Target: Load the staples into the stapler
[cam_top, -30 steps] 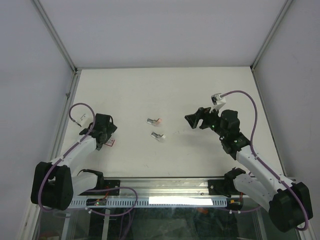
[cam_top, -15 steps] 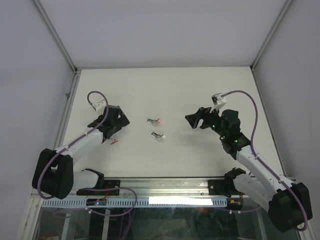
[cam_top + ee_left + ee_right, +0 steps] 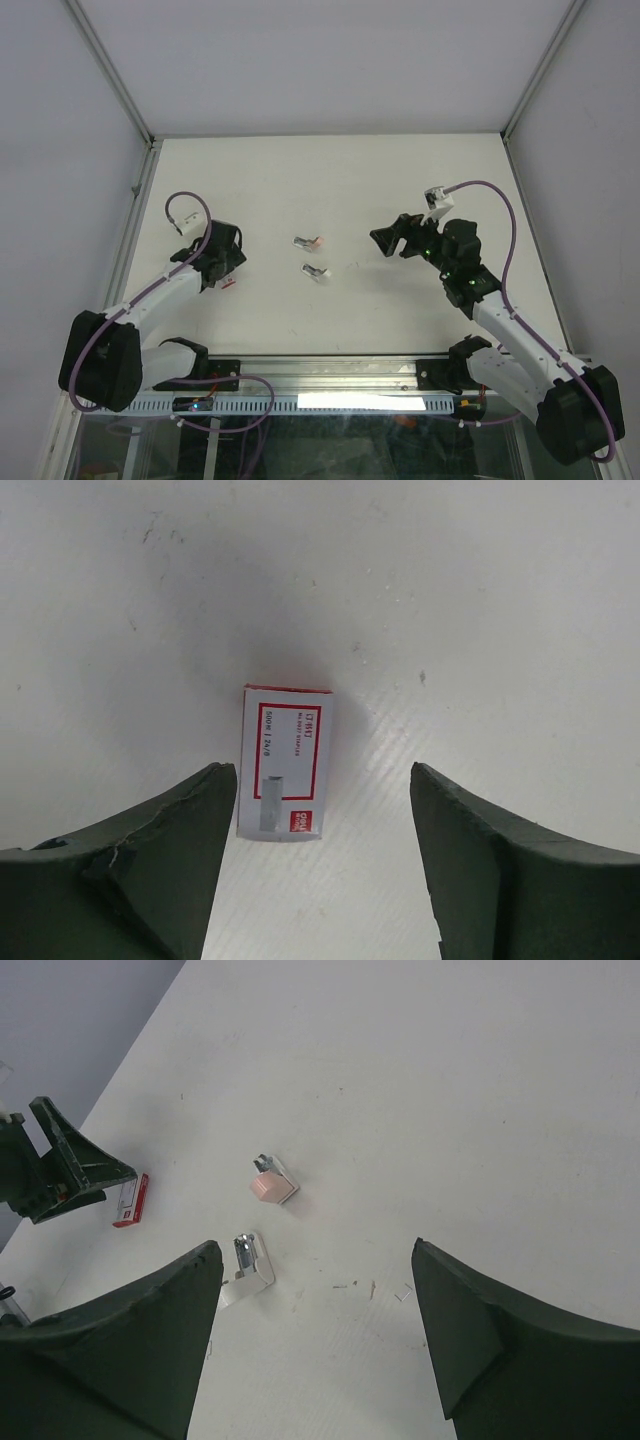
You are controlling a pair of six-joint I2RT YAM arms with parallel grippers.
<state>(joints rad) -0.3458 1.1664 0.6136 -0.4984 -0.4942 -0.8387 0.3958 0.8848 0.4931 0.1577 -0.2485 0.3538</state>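
Staples [image 3: 270, 802], seemingly the grey strip atop the box [image 3: 290, 708], now lie between the closing, still-apart jaws of the left gripper [image 3: 320, 778], so pickup looks imminent; the right gripper [image 3: 316, 1248] holds its jaws wide.

The left arm [image 3: 155, 295] and right arm [image 3: 515, 330] share white links, black joints, purple cables [image 3: 490, 188], dark wedge fingers [image 3: 150, 870]

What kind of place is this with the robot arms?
Probably a robot testing booth. A white table sits between pale walls with metal frame posts, two cabled arms are bolted at its near edge, and a small red-and-white box lies on it.
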